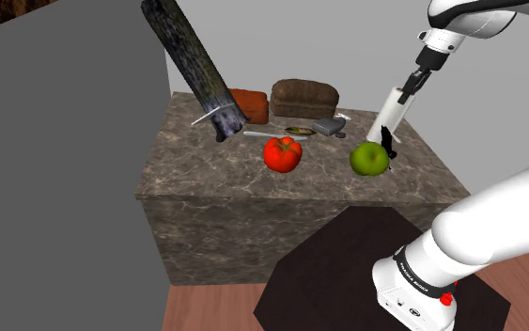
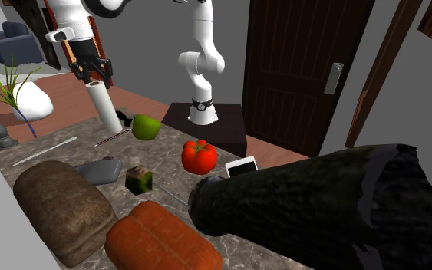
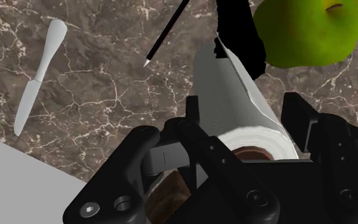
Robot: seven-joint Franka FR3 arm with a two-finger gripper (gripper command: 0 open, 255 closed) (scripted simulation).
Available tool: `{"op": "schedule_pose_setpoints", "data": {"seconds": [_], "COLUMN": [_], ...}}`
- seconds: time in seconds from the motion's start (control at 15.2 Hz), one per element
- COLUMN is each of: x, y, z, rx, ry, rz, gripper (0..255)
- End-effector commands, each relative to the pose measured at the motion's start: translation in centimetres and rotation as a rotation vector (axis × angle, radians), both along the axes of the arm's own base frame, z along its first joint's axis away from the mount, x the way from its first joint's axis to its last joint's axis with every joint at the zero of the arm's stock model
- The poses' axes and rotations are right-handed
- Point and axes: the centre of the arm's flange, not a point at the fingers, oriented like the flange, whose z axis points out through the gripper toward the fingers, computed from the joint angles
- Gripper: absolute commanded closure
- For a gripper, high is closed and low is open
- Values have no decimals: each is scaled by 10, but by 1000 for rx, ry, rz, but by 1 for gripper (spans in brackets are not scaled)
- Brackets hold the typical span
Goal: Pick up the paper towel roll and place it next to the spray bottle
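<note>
The white paper towel roll (image 1: pixel 388 114) leans on the marble counter (image 1: pixel 215 174) near its right end in the shoulder view. My gripper (image 1: pixel 411 86) is shut on the roll's top end, one finger on each side of the roll (image 3: pixel 234 95), whose brown core shows between them. Its lower end is at or just above the stone; I cannot tell which. A small black bottle shape (image 1: pixel 388 144) stands right beside the roll's foot, next to a green apple (image 1: pixel 369 159). The black shape (image 3: pixel 238 32) and the apple (image 3: pixel 308 28) lie just past the roll. In the second exterior view the roll (image 2: pixel 103 107) hangs under the gripper (image 2: pixel 91 74).
A red tomato (image 1: pixel 283 153), a bread loaf (image 1: pixel 304 97), a reddish loaf (image 1: pixel 250 105), a grey flat object (image 1: pixel 329 125) and a big dark mottled cylinder (image 1: pixel 192 64) share the counter. A white knife (image 3: pixel 36 79) and a thin black stick (image 3: pixel 166 33) lie near the roll. A phone (image 2: pixel 241 166) lies by the tomato.
</note>
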Motion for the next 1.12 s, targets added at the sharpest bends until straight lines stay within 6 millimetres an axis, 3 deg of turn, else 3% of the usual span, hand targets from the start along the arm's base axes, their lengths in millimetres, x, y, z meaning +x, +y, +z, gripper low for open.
{"op": "schedule_pose_setpoints", "data": {"seconds": [0.0,0.53,1.06], "x": [2,2,2], "y": [0,0,0], "z": [-12,-57,-57], "rx": [0,0,0], "ry": [0,0,0], "rz": [0,0,0], "gripper": [255,255,255]}}
